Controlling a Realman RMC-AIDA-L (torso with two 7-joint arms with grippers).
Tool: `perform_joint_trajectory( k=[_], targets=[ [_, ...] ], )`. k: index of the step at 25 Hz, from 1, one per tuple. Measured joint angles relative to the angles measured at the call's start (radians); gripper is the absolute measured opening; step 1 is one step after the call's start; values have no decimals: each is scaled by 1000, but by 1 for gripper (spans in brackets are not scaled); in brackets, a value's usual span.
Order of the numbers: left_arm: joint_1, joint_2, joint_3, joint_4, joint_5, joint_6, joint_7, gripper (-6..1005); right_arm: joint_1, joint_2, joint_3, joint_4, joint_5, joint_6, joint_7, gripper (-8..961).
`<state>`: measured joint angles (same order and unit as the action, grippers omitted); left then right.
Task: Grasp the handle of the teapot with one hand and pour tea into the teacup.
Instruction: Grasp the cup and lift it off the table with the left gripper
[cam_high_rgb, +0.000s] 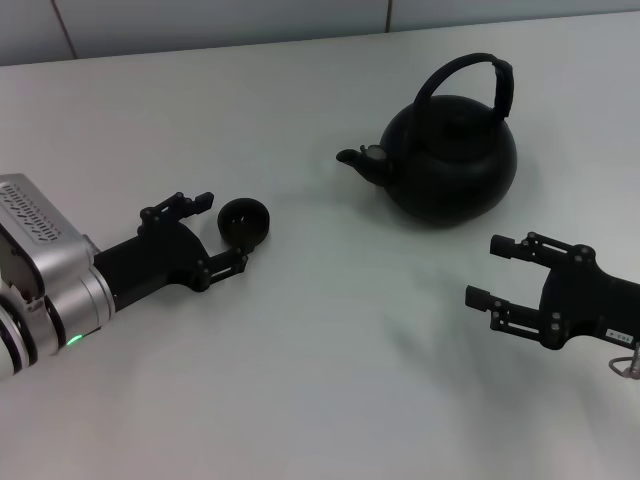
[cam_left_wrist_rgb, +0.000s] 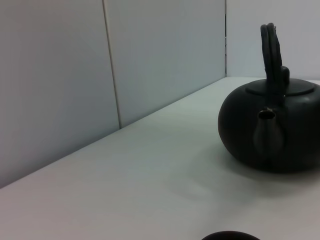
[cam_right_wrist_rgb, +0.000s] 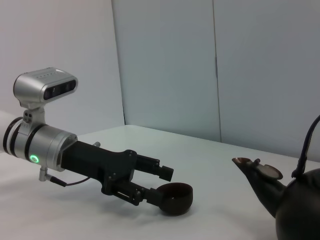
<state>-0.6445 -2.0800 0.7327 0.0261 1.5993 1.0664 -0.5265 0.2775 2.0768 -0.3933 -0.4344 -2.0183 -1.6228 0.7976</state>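
The black teapot (cam_high_rgb: 450, 165) stands at the back right of the white table, its spout (cam_high_rgb: 355, 158) pointing towards the robot's left. Its arched handle (cam_high_rgb: 470, 72) stands upright. A small black teacup (cam_high_rgb: 243, 221) sits at the left. My left gripper (cam_high_rgb: 222, 232) is open, with its fingertips close to the teacup. My right gripper (cam_high_rgb: 487, 270) is open and empty, in front of the teapot and apart from it. The left wrist view shows the teapot (cam_left_wrist_rgb: 272, 130), its handle (cam_left_wrist_rgb: 272, 50) and the teacup's rim (cam_left_wrist_rgb: 230, 235). The right wrist view shows the left gripper (cam_right_wrist_rgb: 159, 184) close to the teacup (cam_right_wrist_rgb: 175, 198), and the teapot (cam_right_wrist_rgb: 300, 210).
The white table (cam_high_rgb: 330, 360) runs back to a pale panelled wall (cam_high_rgb: 250, 20). My left arm's silver wrist (cam_high_rgb: 40, 270) lies low over the table at the left edge.
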Motion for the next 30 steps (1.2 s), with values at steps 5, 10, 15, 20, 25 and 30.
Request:
perform_joint_trajectory(
  k=[5,10,15,20,25,30],
  targets=[
    [-13,0,1,-7,4,-4,0,795,3,0,1,0,2,0,0,723],
    [-31,0,5,-23,5,-31,0,796,10,0,1,0,2,2,0,724],
    [-40,0,3,-28,6,-38,1,791,18,0,1,3,3,4,0,724],
    [-44,0,5,-28,7,-52,1,785,23,1,1,5,3,4,0,725],
    [-44,0,5,-32,7,-55,1,778,28,1,1,6,3,6,0,725],
    [-44,0,7,-33,7,-54,1,772,30,2,1,6,3,6,0,724]
  ],
)
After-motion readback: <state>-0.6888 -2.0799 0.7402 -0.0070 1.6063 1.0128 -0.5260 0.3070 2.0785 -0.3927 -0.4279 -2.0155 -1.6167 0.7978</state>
